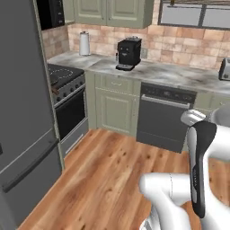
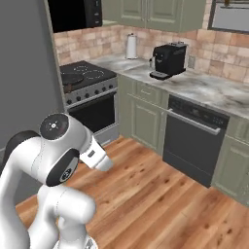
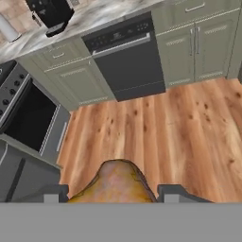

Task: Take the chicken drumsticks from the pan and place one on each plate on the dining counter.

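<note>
A golden-orange, browned lump of cooked chicken drumstick (image 3: 113, 183) sits between the two dark finger tips of the gripper (image 3: 112, 193) in the hand view. One tip stands at each side of the meat, and the jaws are closed partway on it, holding it clear above the floor. The lower end of the drumstick is cut off at the bottom of that view.

Beneath the held drumstick lies a floor of warm orange-brown wooden planks (image 3: 179, 127). Beyond the floor, a run of pale green base cabinets (image 3: 189, 52) lines the wall, with a black built-in dishwasher with a long bar handle (image 3: 125, 59) set among them. To one side stands a stainless range with a black oven door (image 3: 28, 118).

In the left base view, the white arm with dark joints (image 1: 200, 170) rises at the lower right. A tall grey refrigerator (image 1: 22, 112) occupies the left side, with the range directly beside it. The range carries a black cooktop (image 2: 85, 75); a dark round shape lies on it in the right base view, too small to identify.

A grey-and-white veined marble worktop (image 1: 170, 74) runs along the wall over the cabinets. On it stand a black coffee machine (image 1: 129, 54) and, near the corner, an upright white paper towel roll (image 1: 84, 43). A silver appliance (image 1: 225, 68) stands at the far right edge of the worktop, partly cut off. A tan and pink stone tile backsplash (image 1: 179, 45) covers the wall behind, below pale green upper cabinets (image 1: 112, 11).
</note>
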